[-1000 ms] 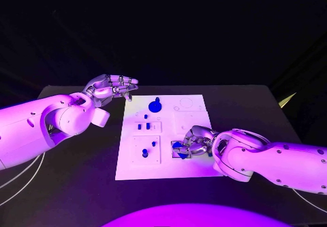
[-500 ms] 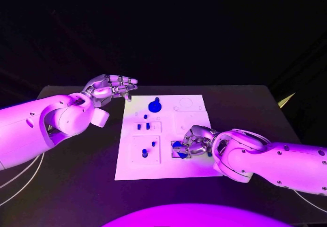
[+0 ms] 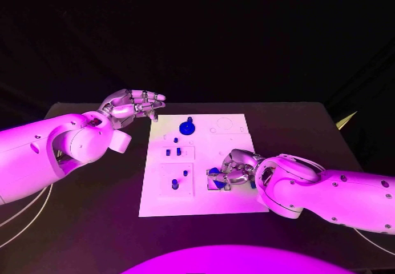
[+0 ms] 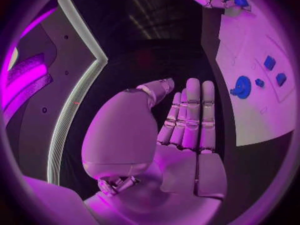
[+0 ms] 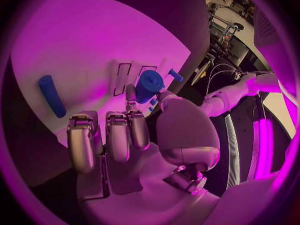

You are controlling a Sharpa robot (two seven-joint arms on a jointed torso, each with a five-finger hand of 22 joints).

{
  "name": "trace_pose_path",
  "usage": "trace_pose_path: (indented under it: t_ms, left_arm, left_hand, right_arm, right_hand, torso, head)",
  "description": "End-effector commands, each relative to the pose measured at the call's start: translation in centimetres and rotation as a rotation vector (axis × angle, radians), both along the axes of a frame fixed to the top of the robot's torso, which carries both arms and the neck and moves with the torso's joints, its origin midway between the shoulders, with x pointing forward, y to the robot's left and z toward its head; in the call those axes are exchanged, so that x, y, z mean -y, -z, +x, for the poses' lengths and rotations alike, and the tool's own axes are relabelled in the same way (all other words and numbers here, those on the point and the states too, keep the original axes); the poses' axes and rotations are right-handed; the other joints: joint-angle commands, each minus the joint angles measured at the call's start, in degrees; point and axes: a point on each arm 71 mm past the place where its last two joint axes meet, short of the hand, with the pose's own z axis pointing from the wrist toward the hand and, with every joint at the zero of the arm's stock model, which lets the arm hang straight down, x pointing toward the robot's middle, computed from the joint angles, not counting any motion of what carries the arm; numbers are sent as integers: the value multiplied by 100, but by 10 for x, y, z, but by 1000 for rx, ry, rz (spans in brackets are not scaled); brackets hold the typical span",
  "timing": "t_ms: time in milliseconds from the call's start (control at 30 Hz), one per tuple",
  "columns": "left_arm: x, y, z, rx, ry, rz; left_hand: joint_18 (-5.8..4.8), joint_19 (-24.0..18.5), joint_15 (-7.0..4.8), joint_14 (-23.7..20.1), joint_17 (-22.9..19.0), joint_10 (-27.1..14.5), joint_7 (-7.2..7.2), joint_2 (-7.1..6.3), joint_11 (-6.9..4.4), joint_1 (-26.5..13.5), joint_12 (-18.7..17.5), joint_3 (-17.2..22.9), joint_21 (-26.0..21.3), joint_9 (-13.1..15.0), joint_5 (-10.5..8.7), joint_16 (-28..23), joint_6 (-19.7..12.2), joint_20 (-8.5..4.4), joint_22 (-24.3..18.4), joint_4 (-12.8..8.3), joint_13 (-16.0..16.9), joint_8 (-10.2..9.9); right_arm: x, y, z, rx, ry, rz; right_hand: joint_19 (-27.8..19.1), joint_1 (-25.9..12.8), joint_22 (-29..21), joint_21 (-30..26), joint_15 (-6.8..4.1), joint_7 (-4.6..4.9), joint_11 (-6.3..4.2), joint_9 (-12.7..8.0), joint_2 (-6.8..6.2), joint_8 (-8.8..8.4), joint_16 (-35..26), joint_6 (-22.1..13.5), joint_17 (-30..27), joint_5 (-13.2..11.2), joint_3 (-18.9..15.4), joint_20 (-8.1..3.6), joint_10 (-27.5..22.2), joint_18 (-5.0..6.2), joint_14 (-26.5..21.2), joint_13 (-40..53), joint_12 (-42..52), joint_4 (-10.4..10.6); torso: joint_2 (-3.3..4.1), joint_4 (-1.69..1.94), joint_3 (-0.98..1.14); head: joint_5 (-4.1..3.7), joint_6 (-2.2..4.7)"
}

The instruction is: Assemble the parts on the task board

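The white task board (image 3: 160, 202) lies mid-table. At its near right part my right hand (image 3: 236, 171) bends down over a recess and pinches a blue part (image 3: 216, 174). In the right wrist view this round blue part (image 5: 150, 84) sits between a fingertip and the thumb of my right hand (image 5: 128, 145). My left hand (image 3: 132, 104) hovers off the board's far left corner, and in the left wrist view that left hand (image 4: 184, 130) has straight fingers and holds nothing. A blue round knob (image 3: 188, 128) stands at the board's far end, and small blue pieces (image 3: 173, 152) sit in the left panels.
More small blue pieces (image 3: 175, 182) stand in the board's near left panel. A blue bar (image 5: 51, 96) lies on the board beyond my right fingers. The black table (image 3: 91, 222) has bare room on both sides of the board. The blue knob (image 4: 242, 86) lies beside my left hand.
My right hand's fingers have shifted slightly around the blue part, which sits a little farther from me. The left hand has stayed in place.
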Motion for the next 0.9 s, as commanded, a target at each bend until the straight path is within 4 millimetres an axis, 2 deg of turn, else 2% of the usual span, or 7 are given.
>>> trace_pose_path:
  t_ms: [33, 433, 667, 767, 900]
  left_arm:
    - [2, -1, 0, 2, 8, -10]
    - [2, -1, 0, 1, 8, -10]
    - [1, -1, 0, 1, 8, -9]
    - [1, -1, 0, 0, 8, -9]
    - [1, -1, 0, 0, 8, -9]
  left_hand:
    - [75, 2, -11, -35, -6, -44, 102, -3, -9, -64, 29, 5, -20, 7, 36, 40, -24, 41, -9, 34, -7, 19]
    - [75, 3, -10, -36, -8, -47, 102, -2, -9, -74, 35, 5, -25, 8, 36, 43, -26, 43, -13, 43, -8, 21]
    - [75, 3, -10, -36, -8, -47, 102, -2, -9, -74, 35, 5, -25, 8, 36, 43, -26, 43, -13, 43, -8, 21]
    - [75, 3, -10, -36, -8, -47, 102, -2, -9, -74, 35, 5, -25, 8, 36, 43, -26, 43, -13, 43, -8, 21]
    - [75, 3, -10, -36, -8, -47, 102, -2, -9, -74, 35, 5, -25, 8, 36, 43, -26, 43, -13, 43, -8, 21]
  right_arm:
    - [-2, 1, 0, 9, -18, -26]
    - [-5, 2, 3, 29, -26, -56]
    - [-6, 2, 4, 43, -37, -75]
    - [-6, 1, 5, 50, -41, -83]
    - [-6, 1, 5, 56, -44, -88]
  right_hand:
    - [589, -63, 1506, 26, -48, -323, -50, 6, 0, 25, 37, 343, 1070, 4, 22, -36, 352, -39, 524, 1068, 5, -2]
    - [589, -322, 1506, 26, -50, -325, -51, 30, -66, 70, 35, 323, 1067, -1, -17, -40, 352, -39, 523, 1069, -10, 1]
    - [589, -429, 1506, 26, -48, -321, -48, 40, -183, 90, 29, 298, 1055, -1, -68, -39, 341, -39, 520, 1053, -46, -2]
    - [589, -741, 1506, 26, -41, -312, -37, 60, -326, 126, 16, 257, 1026, -27, -304, -33, 322, -39, 514, 1030, -106, 1]
    - [589, -796, 1506, 26, -38, -306, -35, 64, -358, 133, 11, 236, 1017, -31, -397, -32, 312, -39, 512, 1017, -136, 4]
  torso:
    - [1, -5, 2]
    - [5, -2, 6]
    - [0, -5, 4]
    - [1, -5, 6]
    - [0, -5, 6]
  head:
    - [5, -2]
    - [-8, 5]
    - [-14, 8]
    - [-10, 10]
    - [-15, 9]
